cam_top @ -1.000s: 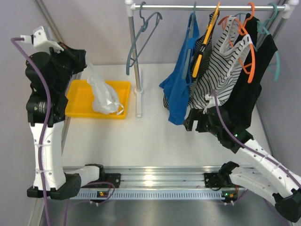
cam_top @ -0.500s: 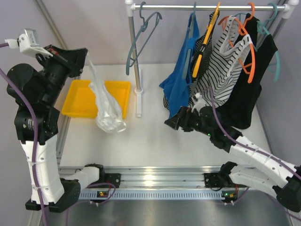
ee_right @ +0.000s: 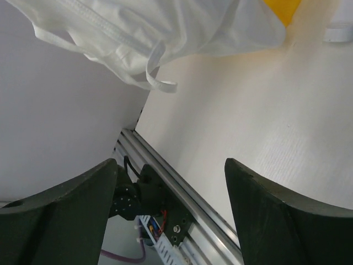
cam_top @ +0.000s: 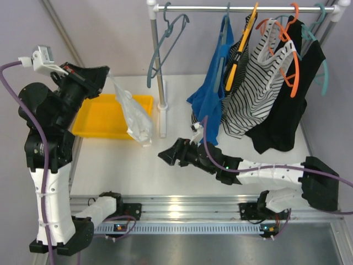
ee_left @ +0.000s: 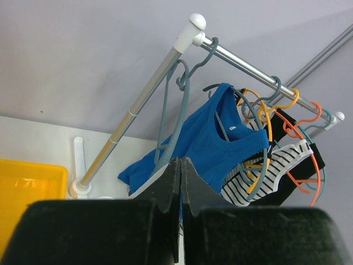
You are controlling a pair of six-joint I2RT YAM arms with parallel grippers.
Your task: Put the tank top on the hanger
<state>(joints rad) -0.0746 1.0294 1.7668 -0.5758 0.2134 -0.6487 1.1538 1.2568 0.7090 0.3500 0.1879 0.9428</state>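
My left gripper (cam_top: 105, 74) is raised well above the bench (cam_top: 110, 160), its jaws pinched together on an upper edge of the tank top (cam_top: 137, 117). The white fabric hangs straight down from my fingertips in a loose, crumpled strip, and its lower end dangles beside the near corner of the yellow tray (cam_top: 99, 118), which sits below and behind it. In the left wrist view my two fingers (ee_left: 175, 182) are pressed flat against each other with no gap showing; the fabric itself is hidden under them there.

Ahead of that gripper and higher up, the hanger (cam_top: 165, 47) hangs empty by its hook at the near end of the rail (cam_top: 242, 8), just beside the upright post (cam_top: 161, 94). Further along the rail from my left gripper hang the blue top (cam_top: 209, 105) and the striped top (cam_top: 251, 91).

My right gripper (cam_top: 166, 156) is stretched out low over the bench, pointing toward the dangling garment, close to it but apart. Its jaws are spread wide with nothing between them (ee_right: 170, 165). From its wrist view the tank top (ee_right: 154, 27) fills the space above and ahead, a thin strap loop drooping from its hem.
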